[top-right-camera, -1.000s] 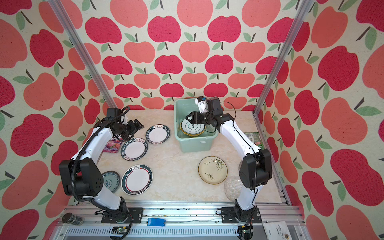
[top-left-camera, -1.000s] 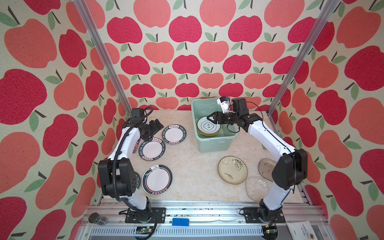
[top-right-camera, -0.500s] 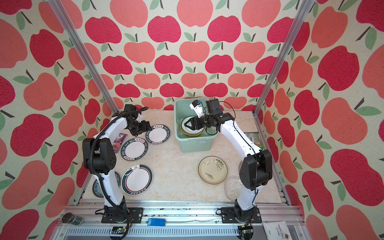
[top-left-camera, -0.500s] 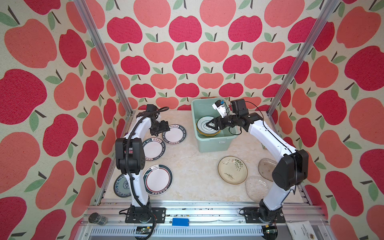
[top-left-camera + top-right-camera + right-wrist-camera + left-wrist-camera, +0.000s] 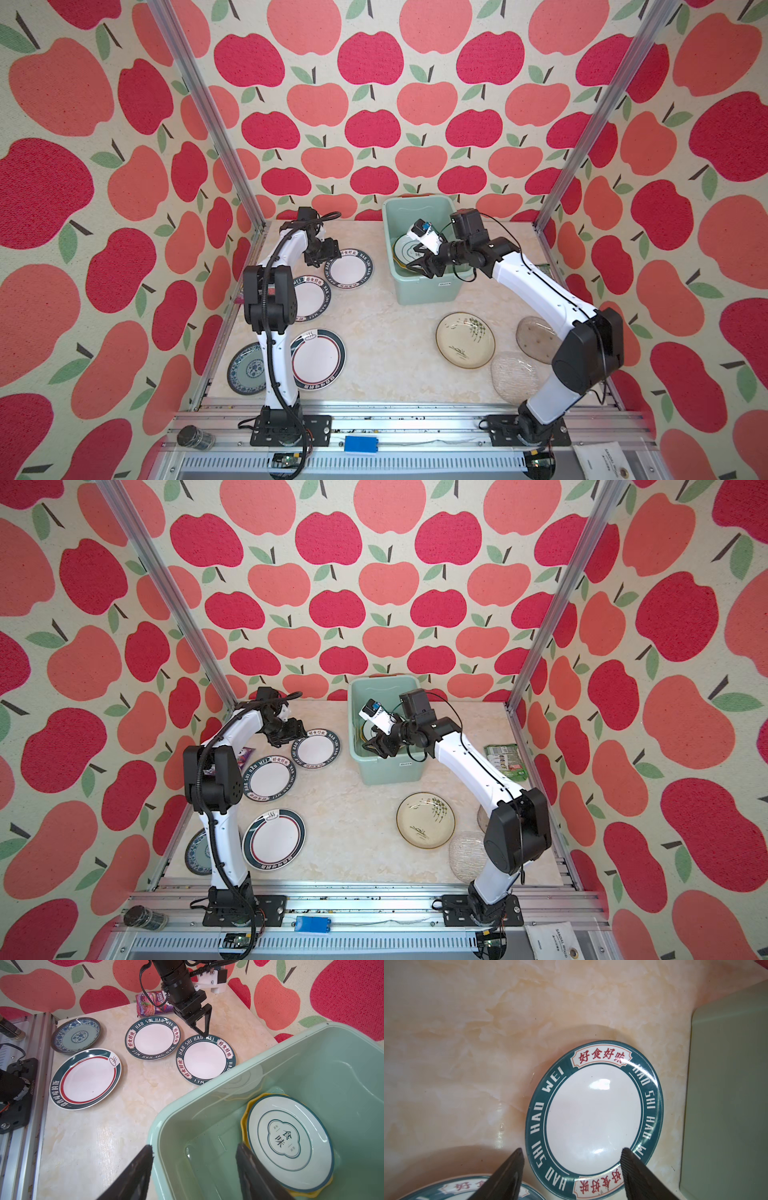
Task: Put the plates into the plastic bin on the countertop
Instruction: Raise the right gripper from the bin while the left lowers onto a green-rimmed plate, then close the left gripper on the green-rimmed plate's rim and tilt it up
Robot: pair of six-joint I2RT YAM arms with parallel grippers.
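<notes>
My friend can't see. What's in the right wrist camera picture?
The right claw hangs open over the wall of the mint-green bin; inside, a white plate lies on a yellow plate. Four other plates lie on the countertop, the left claw at the lettered plate beside the bin.

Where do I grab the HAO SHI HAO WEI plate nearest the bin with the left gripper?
Pinch the rim of the plate on the edge facing the left gripper, away from the plastic bin. It lies flat and face up on the countertop, so only the flared rim offers a hold: probably one finger inside, one outside, from above.
</notes>
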